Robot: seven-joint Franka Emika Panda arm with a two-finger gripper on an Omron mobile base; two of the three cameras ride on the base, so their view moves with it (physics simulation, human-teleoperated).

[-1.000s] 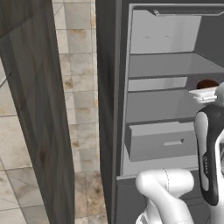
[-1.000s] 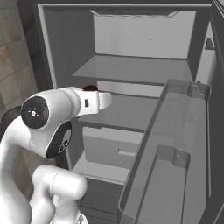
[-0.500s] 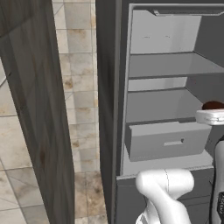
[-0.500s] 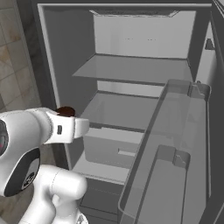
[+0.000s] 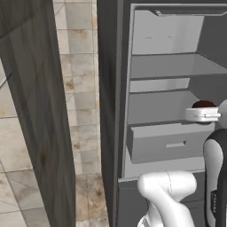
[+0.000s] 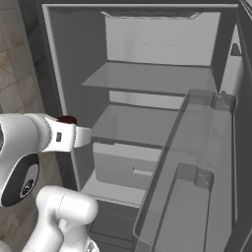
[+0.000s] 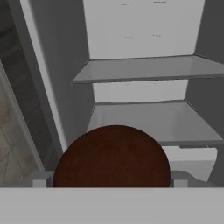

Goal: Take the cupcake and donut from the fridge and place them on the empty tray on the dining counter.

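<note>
Between the gripper's (image 7: 111,181) widely spread fingers (image 7: 41,179) sits the round, dark brown cupcake (image 7: 111,158), pinched on both sides, its lower half cut off from sight. Beyond it stands the open dark grey fridge (image 6: 147,98) with smooth light grey shelves and a drawer (image 5: 166,142). Beige mottled floor tiles (image 5: 80,66) lie beside it.

No readable text, label, brand, number or sign appears apart from the lettering on the robot's arm.
</note>
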